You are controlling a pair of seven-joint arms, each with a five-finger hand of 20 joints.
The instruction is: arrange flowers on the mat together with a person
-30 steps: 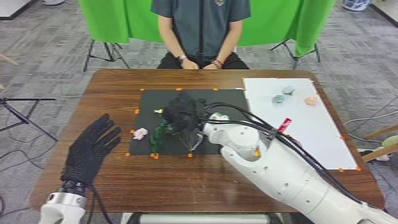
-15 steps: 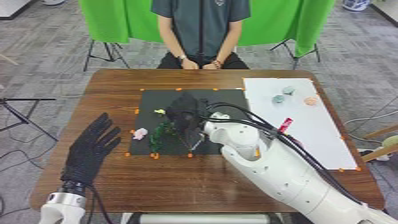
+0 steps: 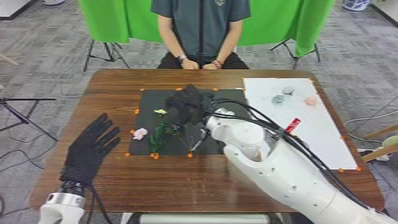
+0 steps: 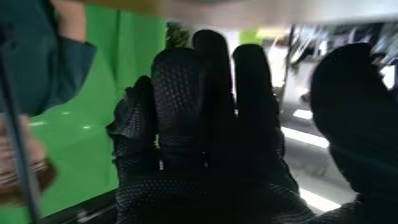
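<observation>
The brown wooden table bears a rectangular white sheet and black mat. Open over the mat is the black-gloved right hand — the matching left hand is open too. On the mat lie a leafy green sprig, pink flower and yellow flower; on the sheet, blue-green and peach flowers.

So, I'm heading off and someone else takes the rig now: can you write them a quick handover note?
Left hand: open, waiting at the table's left side.
Right hand: open, over the black mat, fingers straight.
Done: pink flower, yellow flower and greenery are on the mat.
Left: two blue-green pieces and a peach piece lie on the white sheet; they probably come next.
</observation>
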